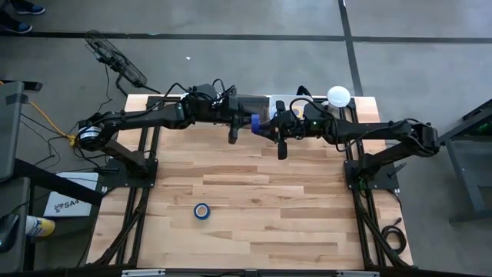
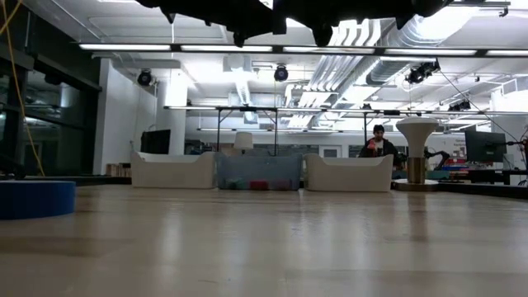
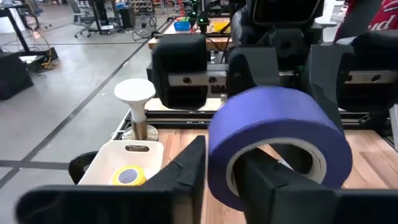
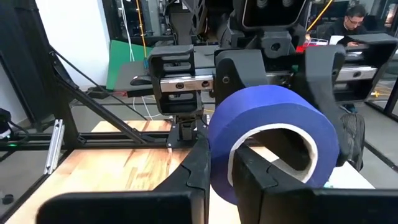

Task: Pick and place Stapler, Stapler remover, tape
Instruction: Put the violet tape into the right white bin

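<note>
So this looks like a mid-air handoff. Both arms meet over the far middle of the surface (image 1: pixel 269 192), and the purple tape roll (image 1: pixel 256 123) hangs between them, well above the wood.

From the left wrist view, the left end effector (image 3: pixel 221 168) is narrow, with one finger outside the roll and one poked through the open centre, pinching the roll's wall. The right wrist view shows the same from the other side: the right end effector (image 4: pixel 217 168) is also narrow, clamped on the wall of the same roll. So both seem to have hold of it right now.

How I'd do this bit:
- Don't let either arm pull away while both are pinching, or the roll gets twisted or yanked.
- Make sure the receiving side has a firm bite on the wall, not just the edge, before the other lets go.
- The releasing finger sits inside the ring, so it should open a little and back straight out along the ring's axis. Dragging sideways would hook the roll.
- Then carry it to a white bin (image 3: pixel 124 165) at the far edge.

A second blue tape roll (image 1: pixel 201 211) lies flat on the near left of the surface, untouched.
</note>
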